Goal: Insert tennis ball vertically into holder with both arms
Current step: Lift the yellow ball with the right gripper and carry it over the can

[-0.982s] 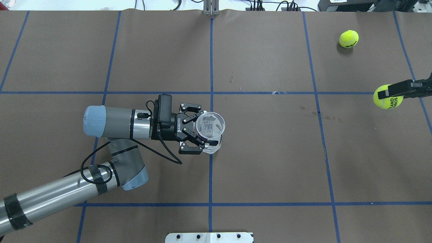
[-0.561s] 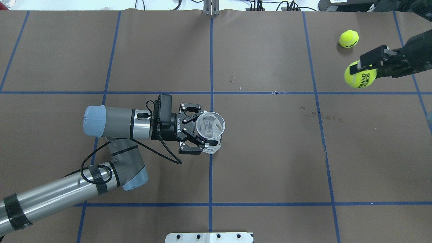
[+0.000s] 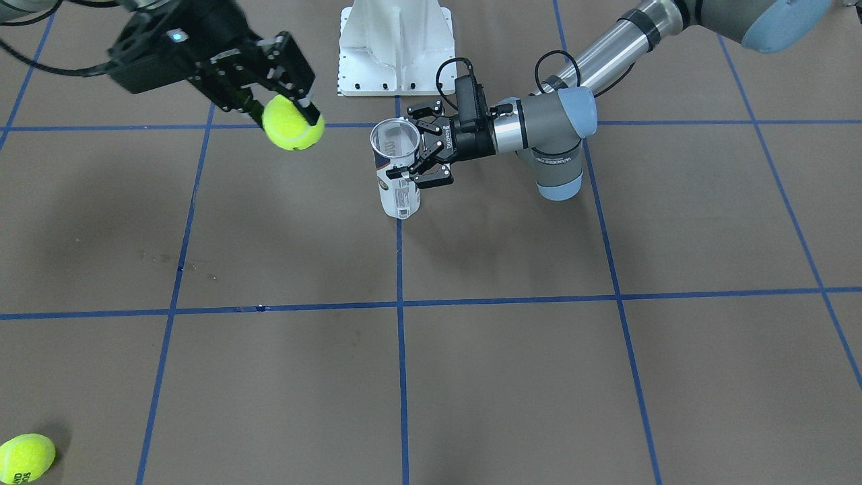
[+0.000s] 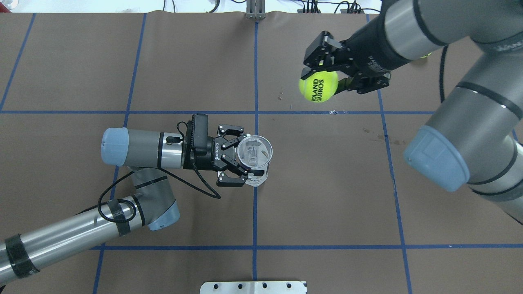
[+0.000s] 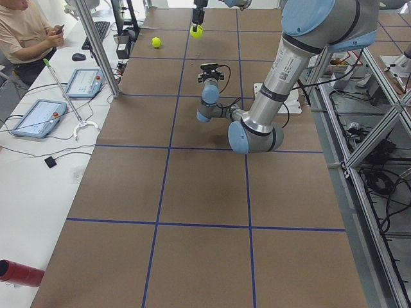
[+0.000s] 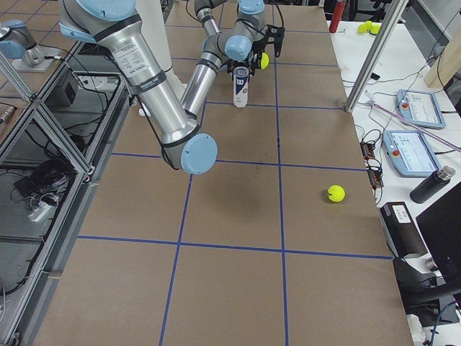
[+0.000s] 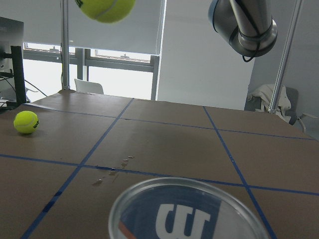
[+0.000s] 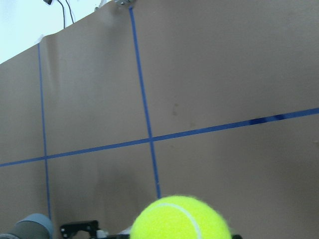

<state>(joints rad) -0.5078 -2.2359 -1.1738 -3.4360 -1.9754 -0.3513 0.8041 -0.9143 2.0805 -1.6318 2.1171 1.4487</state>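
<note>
The clear plastic tennis-ball tube with the white and navy label (image 4: 254, 157), the holder, stands upright near the middle of the brown paper-covered table with blue tape grid lines (image 4: 327, 183), on the central blue line, with its open mouth facing up. The left gripper (image 4: 249, 154) reaches in level from the left and is clenched around the tube's upper part just below the rim. This probably steadies a tall, narrow tube that could tip easily, and it leaves the mouth unobstructed from above. The right gripper (image 4: 321, 81) is clamped on 1 yellow-green tennis ball printed "ROLAND GARROS" (image 4: 318, 85), pinching it on opposite sides. The ball hangs in the air, to the right of the holder and farther out over the table, apart from the mouth and not yet above it. The left wrist view shows it well above rim level, which suggests the height is meant to clear the rim before a straight drop. Gripping the ball at its sides leaves its underside bare, so that part can enter the opening first. The tube looks empty, so no insertion has happened yet. A 2nd yellow-green tennis ball (image 3: 25, 458) lies on the table far to the right, well apart from both grippers and not involved in this step.
</note>
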